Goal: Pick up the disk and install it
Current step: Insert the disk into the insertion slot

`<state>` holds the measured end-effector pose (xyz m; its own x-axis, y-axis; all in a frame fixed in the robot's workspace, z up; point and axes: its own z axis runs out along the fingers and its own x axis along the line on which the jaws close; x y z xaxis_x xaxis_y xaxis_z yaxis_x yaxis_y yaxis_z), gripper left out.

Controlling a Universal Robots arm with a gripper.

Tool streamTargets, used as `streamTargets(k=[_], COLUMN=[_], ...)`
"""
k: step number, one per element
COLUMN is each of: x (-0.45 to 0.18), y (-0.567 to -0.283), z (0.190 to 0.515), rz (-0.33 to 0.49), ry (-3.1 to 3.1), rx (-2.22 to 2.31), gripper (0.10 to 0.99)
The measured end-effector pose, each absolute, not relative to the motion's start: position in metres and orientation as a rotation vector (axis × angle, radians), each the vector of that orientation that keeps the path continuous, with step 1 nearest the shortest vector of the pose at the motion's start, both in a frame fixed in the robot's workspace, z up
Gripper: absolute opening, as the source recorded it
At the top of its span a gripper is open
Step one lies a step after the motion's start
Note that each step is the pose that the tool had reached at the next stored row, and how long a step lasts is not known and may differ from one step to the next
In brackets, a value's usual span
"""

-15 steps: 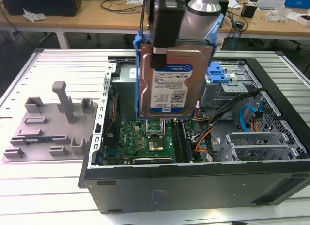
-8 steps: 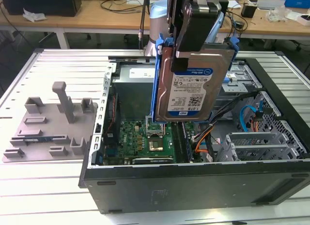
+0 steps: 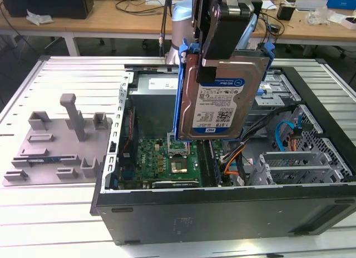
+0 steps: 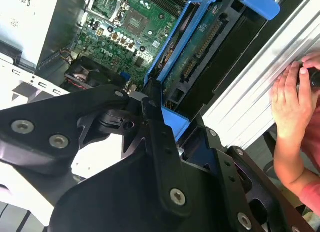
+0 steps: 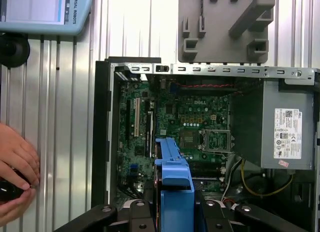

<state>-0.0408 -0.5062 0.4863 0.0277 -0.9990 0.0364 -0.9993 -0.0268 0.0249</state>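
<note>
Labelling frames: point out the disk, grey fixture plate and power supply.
disk (image 3: 219, 102): exterior view, label face.
grey fixture plate (image 3: 58, 151): exterior view, flat base.
power supply (image 5: 250, 122): first wrist view, grey casing.

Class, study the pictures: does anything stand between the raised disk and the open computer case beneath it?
Nothing visible does. The hand grips the disk, which hangs upright over the open case, above its green board. Orange cables lie inside the case, toward the exterior view's right of the disk's lower edge.

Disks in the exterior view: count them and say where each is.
1. The disk hangs upright in the tool, above the open computer case. Others may sit hidden in the case's drive bays.
</note>
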Motion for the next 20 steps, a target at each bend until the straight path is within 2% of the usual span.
streamTargets(k=[7,13,20], x=[-0.041,-0.041,-0.038], y=[-0.507,-0.516,-0.524], z=[0.486,0.486,0.486], rz=[0.009,-0.045,-0.062], ry=[-2.167,-2.192,-2.2], rx=[2.227,2.254,2.261], gripper=[0.369,0.369,0.369])
